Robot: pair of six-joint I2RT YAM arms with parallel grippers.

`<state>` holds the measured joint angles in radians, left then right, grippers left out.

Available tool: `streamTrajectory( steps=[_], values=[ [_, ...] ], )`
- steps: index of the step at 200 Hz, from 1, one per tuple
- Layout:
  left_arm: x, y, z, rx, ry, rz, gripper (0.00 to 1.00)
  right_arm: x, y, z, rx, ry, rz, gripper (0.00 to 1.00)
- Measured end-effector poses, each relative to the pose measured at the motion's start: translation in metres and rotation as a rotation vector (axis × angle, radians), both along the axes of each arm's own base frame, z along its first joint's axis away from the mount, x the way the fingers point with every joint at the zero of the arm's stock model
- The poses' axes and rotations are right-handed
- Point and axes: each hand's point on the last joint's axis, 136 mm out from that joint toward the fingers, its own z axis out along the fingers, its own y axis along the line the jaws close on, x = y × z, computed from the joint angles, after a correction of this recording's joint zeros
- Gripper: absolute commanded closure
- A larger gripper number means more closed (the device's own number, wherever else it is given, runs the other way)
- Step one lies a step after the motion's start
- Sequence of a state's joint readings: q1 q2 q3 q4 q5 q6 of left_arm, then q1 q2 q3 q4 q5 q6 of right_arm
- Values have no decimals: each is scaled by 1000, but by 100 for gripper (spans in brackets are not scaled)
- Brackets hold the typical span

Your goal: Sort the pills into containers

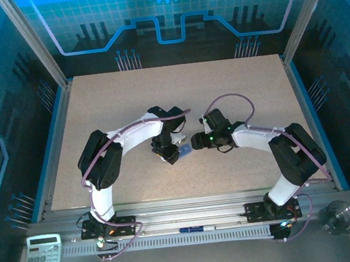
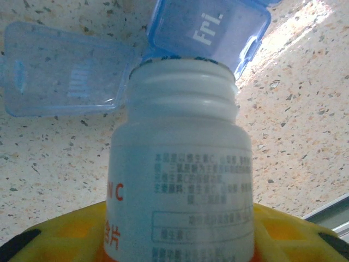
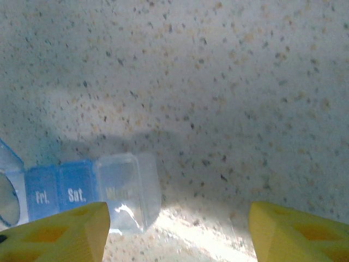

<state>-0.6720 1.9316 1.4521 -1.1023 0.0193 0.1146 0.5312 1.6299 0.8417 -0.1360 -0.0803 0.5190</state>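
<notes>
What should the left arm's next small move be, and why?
Probably tip the uncapped white pill bottle a little more toward the box. The left fingers grip it with its mouth at the blue pill box, whose lid next to Fri. stands open.

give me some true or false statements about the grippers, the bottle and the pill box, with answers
1. The left gripper holds a white bottle. True.
2. The bottle's cap is screwed on. False: its threaded neck is bare.
3. The right gripper is clamped on the pill box. False: its fingers stand apart over the bare table, with the pill box off to their left in the right wrist view.
4. One pill box lid is marked Fri. True.
5. A calculator lies near the left arm's base. True.
</notes>
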Motion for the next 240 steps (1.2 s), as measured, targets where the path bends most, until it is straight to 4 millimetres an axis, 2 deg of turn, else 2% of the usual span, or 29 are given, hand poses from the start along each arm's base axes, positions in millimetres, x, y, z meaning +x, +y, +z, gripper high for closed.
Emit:
streamTrajectory(
  steps=[139,156,240],
  values=[
    [1,-1,9,-18,-23,3,100,46,24,-8,35,36,-17,33],
    [1,0,9,-17,-21,5,100,47,22,-13,3,46,-16,33],
    [1,3,6,-16,-15,14,100,43,19,-15,-30,29,12,36]
  ],
)
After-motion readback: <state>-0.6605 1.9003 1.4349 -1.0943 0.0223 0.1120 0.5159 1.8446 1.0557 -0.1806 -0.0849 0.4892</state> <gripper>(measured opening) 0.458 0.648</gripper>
